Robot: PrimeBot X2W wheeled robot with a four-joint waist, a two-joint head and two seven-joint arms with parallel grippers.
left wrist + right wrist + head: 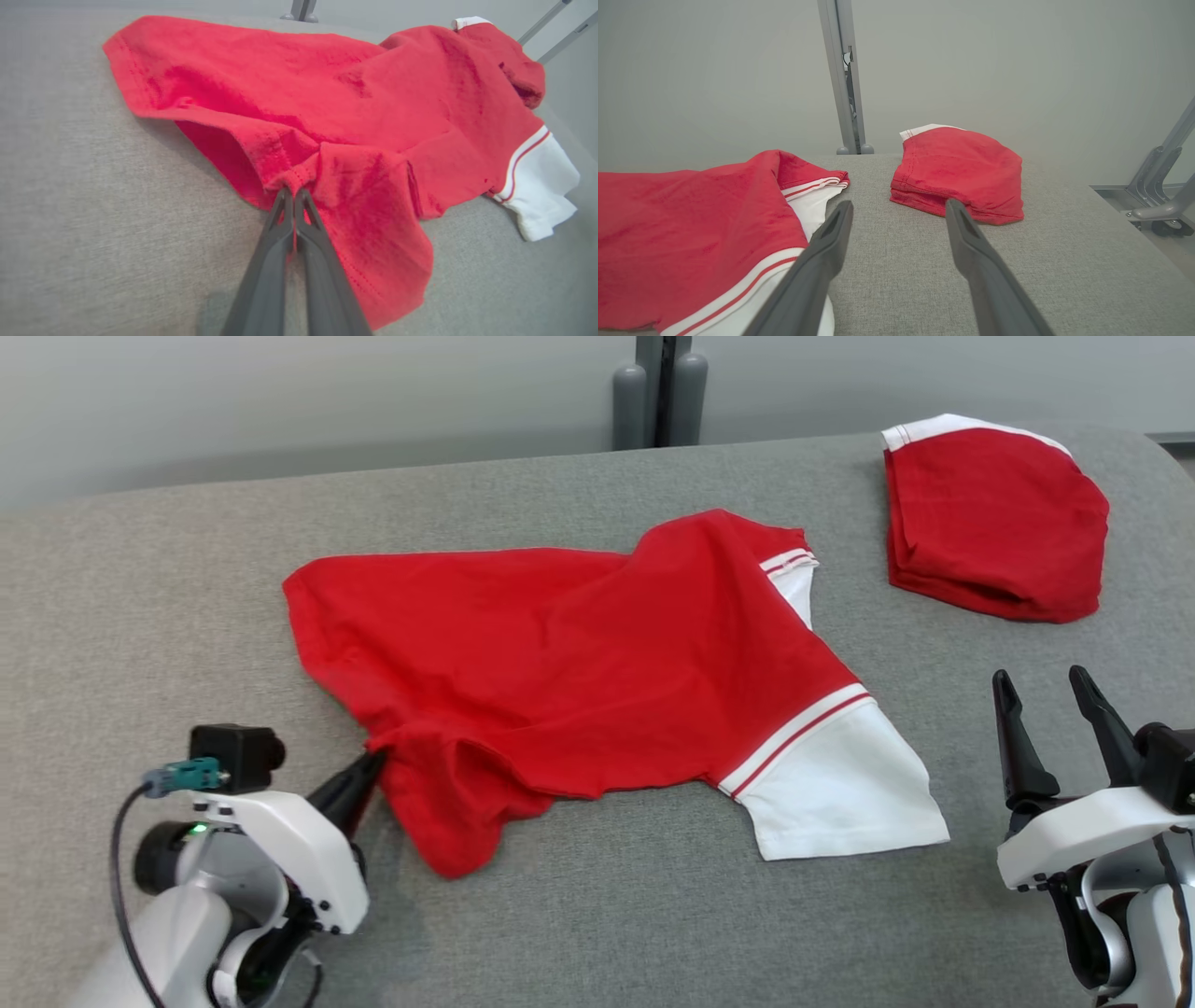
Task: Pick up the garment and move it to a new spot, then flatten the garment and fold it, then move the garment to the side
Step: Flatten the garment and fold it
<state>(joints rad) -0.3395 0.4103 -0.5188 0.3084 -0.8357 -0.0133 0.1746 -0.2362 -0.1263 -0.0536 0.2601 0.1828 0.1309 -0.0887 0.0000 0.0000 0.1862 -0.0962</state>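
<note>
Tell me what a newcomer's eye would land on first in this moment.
The crumpled red shirt with white sleeves sprawls across the middle of the grey surface, the left gripper shut on a bunched edge at its near left. A folded red garment lies at the far right, beyond the open right gripper.

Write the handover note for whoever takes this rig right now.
Left gripper: shut on an edge of the red shirt.
Right gripper: open, holding nothing, off to the right of the white sleeve.
Shirt: crumpled on the grey table, not yet lifted. A folded red garment lies at the far right.
Done: grip taken.
Left: lift, move, flatten, fold, set aside.
</note>
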